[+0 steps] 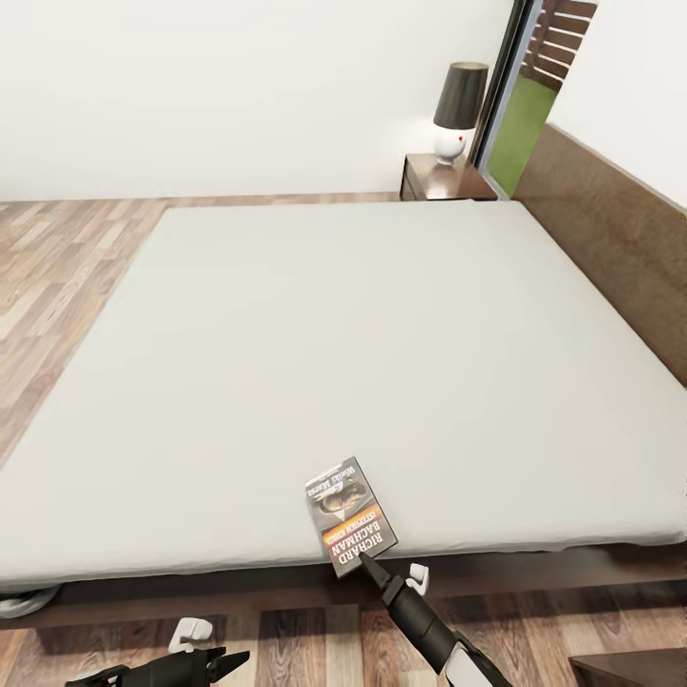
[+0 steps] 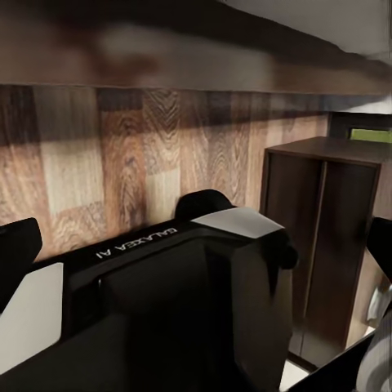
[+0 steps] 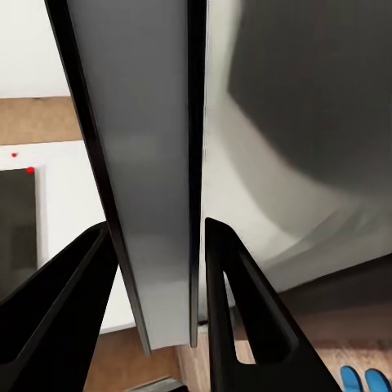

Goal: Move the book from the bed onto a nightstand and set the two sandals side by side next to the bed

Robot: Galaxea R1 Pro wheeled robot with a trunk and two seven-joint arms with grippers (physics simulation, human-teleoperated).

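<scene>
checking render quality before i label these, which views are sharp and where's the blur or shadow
Head view: evenly lit and sharp, lettering readable on the thin dark grey paperback book above the light grey mattress. Left wrist view: dim, the dark brown bed frame overhead smeared. Right wrist view: the book's edge between the right gripper fingers is crisp, background soft.

Head view looks down across the bed [image 1: 382, 324]; right wrist view presses close against its near edge.

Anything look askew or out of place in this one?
The book is held skewed above the mattress's near edge, the right end effector gripping it at one corner. The rest of the bed looks tidy.
</scene>
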